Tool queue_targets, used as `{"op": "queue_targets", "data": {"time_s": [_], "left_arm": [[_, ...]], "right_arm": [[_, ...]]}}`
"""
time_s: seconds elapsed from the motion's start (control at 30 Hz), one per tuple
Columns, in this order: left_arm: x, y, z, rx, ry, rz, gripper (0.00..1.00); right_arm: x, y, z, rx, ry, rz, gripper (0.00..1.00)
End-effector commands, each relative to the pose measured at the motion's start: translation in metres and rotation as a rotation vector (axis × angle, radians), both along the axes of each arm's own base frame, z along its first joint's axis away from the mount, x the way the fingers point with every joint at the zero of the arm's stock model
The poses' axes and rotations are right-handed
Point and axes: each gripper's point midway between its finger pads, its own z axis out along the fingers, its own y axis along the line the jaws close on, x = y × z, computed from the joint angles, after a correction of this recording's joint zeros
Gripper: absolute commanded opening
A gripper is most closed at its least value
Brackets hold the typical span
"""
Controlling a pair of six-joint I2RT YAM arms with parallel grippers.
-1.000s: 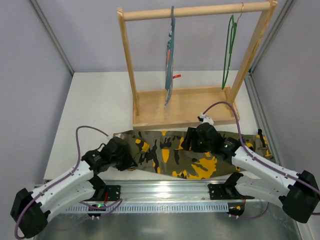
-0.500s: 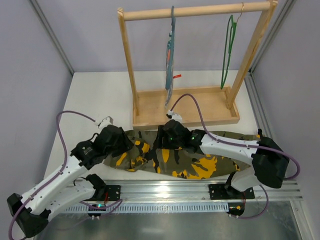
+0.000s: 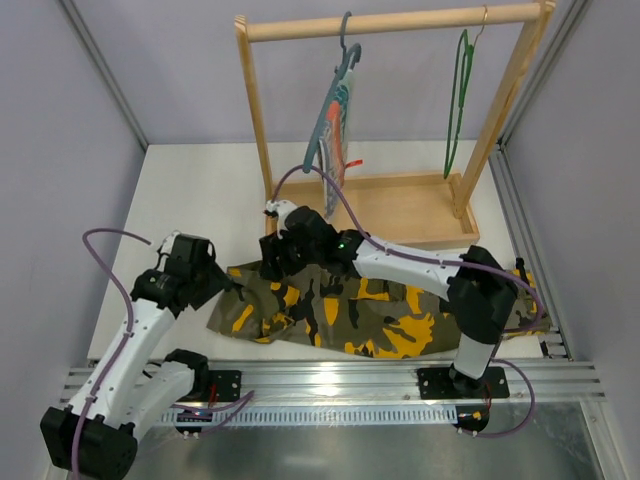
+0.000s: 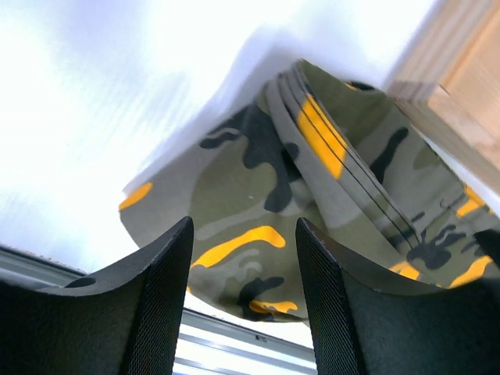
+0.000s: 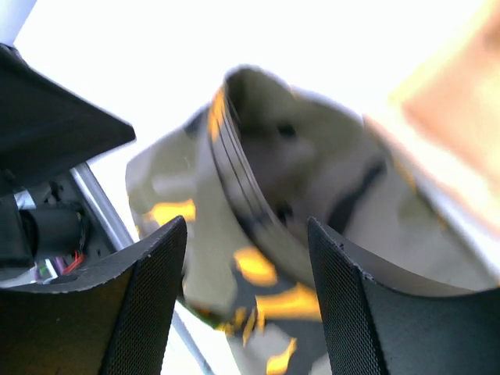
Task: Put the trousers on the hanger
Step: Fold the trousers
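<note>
Top: rack (image 3: pixel 262 120) rail carries blue-grey hanger (image 3: pixel 350 55) with striped cloth (image 3: pixel 340 115) left of centre and the hanger (image 3: pixel 457 105) at the right end. Trousers (image 3: pixel 380 315) lie flat on table (image 3: pixel 190 195) in front of the rack base, well apart from the hanger. Left gripper (image 3: pixel 222 287) is at their left end, right gripper (image 3: pixel 270 258) at their upper-left edge.
Left wrist: left gripper (image 4: pixel 242 234) jaws apart, nothing between; folded trousers (image 4: pixel 312 172) below.
Right wrist: blurred. Right gripper (image 5: pixel 244 226) jaws apart over a trousers (image 5: pixel 312 180) fold; can't tell if touching.
</note>
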Motion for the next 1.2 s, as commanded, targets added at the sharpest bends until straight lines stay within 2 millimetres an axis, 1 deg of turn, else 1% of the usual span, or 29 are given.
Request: {"op": "queue_targets", "data": {"time_s": [0.0,0.03,0.07,0.1,0.17,0.2,0.27,0.33,0.37,0.4,0.43,0.47,0.53,0.6,0.67,0.7,0.83,0.97,1.07,1.17], "left_arm": [[-0.004,0.021,0.005,0.033,-0.005,0.086,0.56],[-0.005,0.024,0.005,0.033,-0.007,0.105,0.57],[-0.005,0.029,0.004,0.033,-0.010,0.138,0.57],[-0.006,0.031,0.004,0.031,-0.018,0.158,0.59],[-0.007,0.039,0.002,0.009,-0.022,0.233,0.62],[-0.009,0.041,-0.001,0.001,-0.014,0.256,0.62],[-0.005,0.044,-0.001,-0.023,-0.040,0.288,0.61],[-0.006,0.046,-0.010,-0.024,-0.026,0.303,0.61],[-0.005,0.046,-0.013,-0.027,-0.019,0.307,0.59],[-0.005,0.044,-0.017,-0.038,-0.008,0.301,0.59],[-0.007,0.042,-0.025,-0.045,0.012,0.300,0.59],[-0.006,0.040,-0.031,-0.052,0.026,0.302,0.59],[-0.009,0.035,-0.043,-0.078,0.058,0.298,0.57],[-0.009,0.032,-0.050,-0.092,0.072,0.296,0.54],[-0.010,0.029,-0.056,-0.106,0.082,0.300,0.53],[-0.010,0.030,-0.057,-0.107,0.078,0.302,0.52],[-0.012,0.033,-0.062,-0.096,0.088,0.329,0.52],[-0.017,0.032,-0.071,-0.102,0.117,0.348,0.52],[-0.021,0.033,-0.077,-0.098,0.137,0.364,0.52],[-0.022,0.036,-0.079,-0.088,0.137,0.379,0.51]], "right_arm": [[0.007,0.029,0.000,-0.021,-0.076,0.166,0.67],[0.010,0.037,0.008,-0.018,-0.080,0.180,0.67],[0.013,0.042,0.005,-0.026,-0.092,0.198,0.67],[0.018,0.050,0.001,-0.031,-0.095,0.206,0.67],[0.022,0.054,-0.006,-0.053,-0.095,0.214,0.67],[0.023,0.057,-0.007,-0.056,-0.096,0.220,0.67],[0.027,0.064,-0.011,-0.059,-0.095,0.233,0.67],[0.029,0.069,-0.010,-0.051,-0.103,0.243,0.67],[0.030,0.071,-0.017,-0.061,-0.100,0.252,0.68],[0.031,0.073,-0.019,-0.064,-0.104,0.263,0.67],[0.032,0.076,-0.016,-0.061,-0.109,0.273,0.67],[0.031,0.078,-0.023,-0.067,-0.101,0.284,0.67],[0.029,0.084,-0.020,-0.048,-0.094,0.309,0.67],[0.025,0.088,-0.025,-0.038,-0.078,0.338,0.67],[0.025,0.089,-0.027,-0.036,-0.075,0.345,0.67],[0.025,0.090,-0.031,-0.039,-0.068,0.351,0.67],[0.020,0.098,-0.032,-0.017,-0.038,0.384,0.67],[0.017,0.103,-0.033,-0.001,-0.006,0.396,0.66],[0.016,0.107,-0.038,-0.002,0.013,0.399,0.66],[0.017,0.107,-0.042,-0.015,0.023,0.387,0.61]]}}
